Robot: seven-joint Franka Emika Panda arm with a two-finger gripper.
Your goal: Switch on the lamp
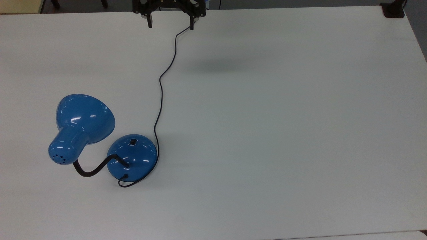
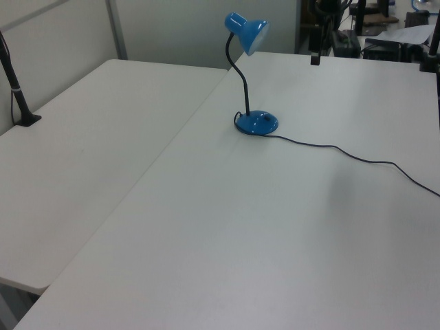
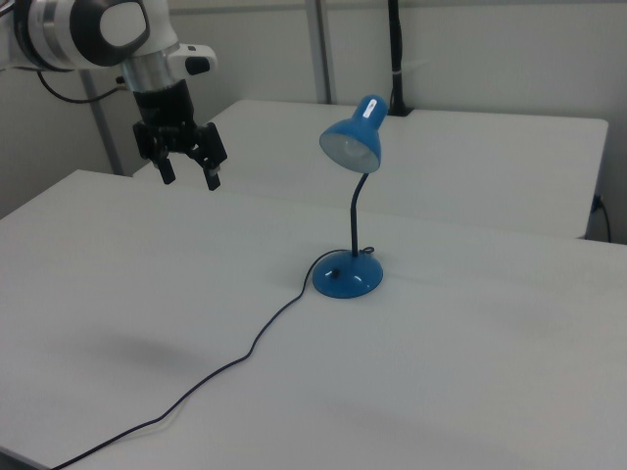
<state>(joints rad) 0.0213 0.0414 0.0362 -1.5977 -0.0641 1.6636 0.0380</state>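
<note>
glossy blue lamp point(image 1: 133, 160), matt white table point(image 1: 283, 133)

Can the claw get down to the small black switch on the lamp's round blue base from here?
Probably yes: the open claw hangs above bare table, and the switch faces up, clear of the shade.

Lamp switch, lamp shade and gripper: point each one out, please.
switch point(image 1: 133, 141), top view, black rocker on the base.
lamp shade point(image 1: 87, 115), top view, outer dome.
gripper point(image 3: 189, 174), right view, midway between fingertips.

Even bright light, glare on lamp point(image 1: 85, 115) shade
</note>
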